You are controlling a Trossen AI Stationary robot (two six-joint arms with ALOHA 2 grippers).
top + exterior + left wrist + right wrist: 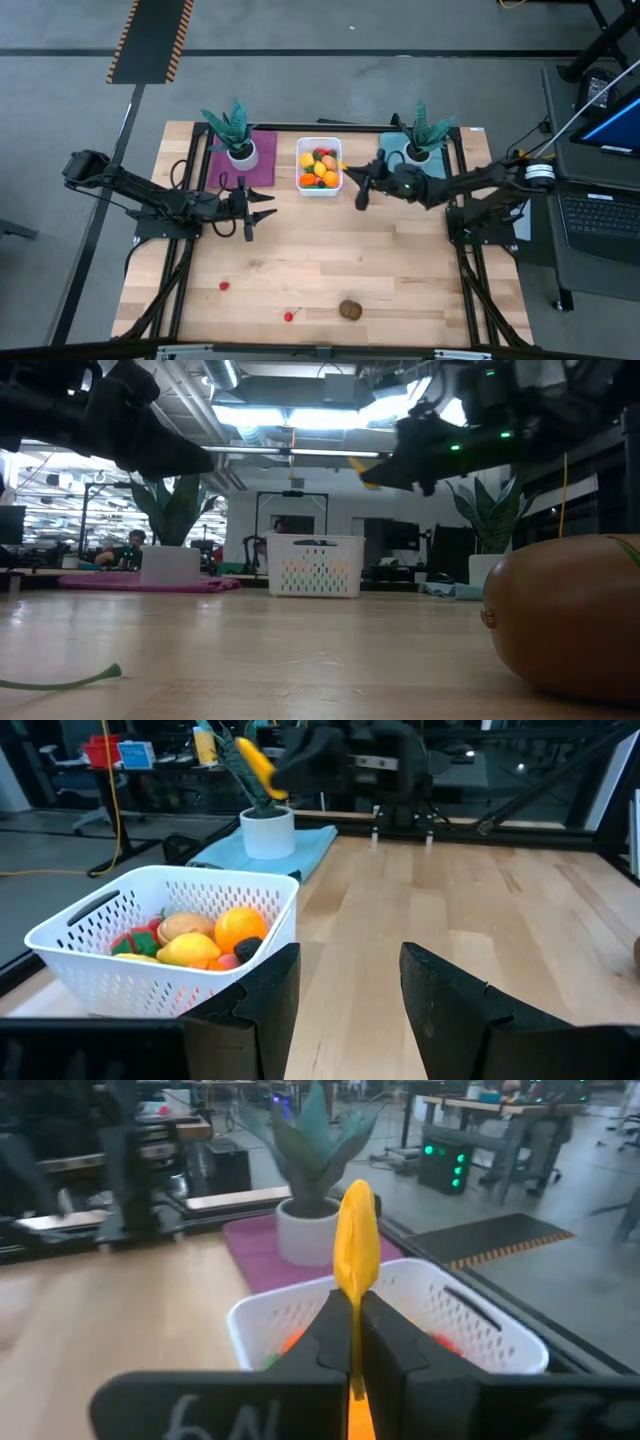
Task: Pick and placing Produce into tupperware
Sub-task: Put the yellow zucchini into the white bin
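Holding a slim yellow banana (pixel 356 1240) pinched between my right gripper's (pixel 355 1325) two dark, flat-faced fingers, I have them squeezed together on its lower end so the smooth curved piece stands up above the tips. Just ahead of those tips sits the tupperware (pixel 500 1342), a white plastic tub with rounded corners and walls pierced by rows of small slots; its near rim lies right under the banana. From above, the right gripper (pixel 362 186) is just beside the tub's (pixel 303 186) right wall, and the tub is already packed with rounded fruit in orange, yellow and red.

My left gripper (pixel 340 990) hangs on the other side of the tub, slightly back from it, with its blunt black fingers (pixel 262 995) parted and nothing between them. Past the left finger, the basket's (pixel 80 950) perforated side curves round a glossy orange (pixel 238 928), a lemon (pixel 190 951) and a pale brown potato (pixel 186 925).

Beyond the tub from my right gripper, a teal spiky plant (pixel 312 1135) in a round white pot stands on a purple mat (pixel 262 1245); its twin (pixel 424 130) stands on a teal mat (pixel 392 158) just behind that gripper.

Well away from both grippers, near the table's front edge, the pale wood-grain table (pixel 400 270) carries a fuzzy brown oval kiwi (pixel 350 309), a red cherry (pixel 289 316) and a small red strawberry (pixel 223 286).
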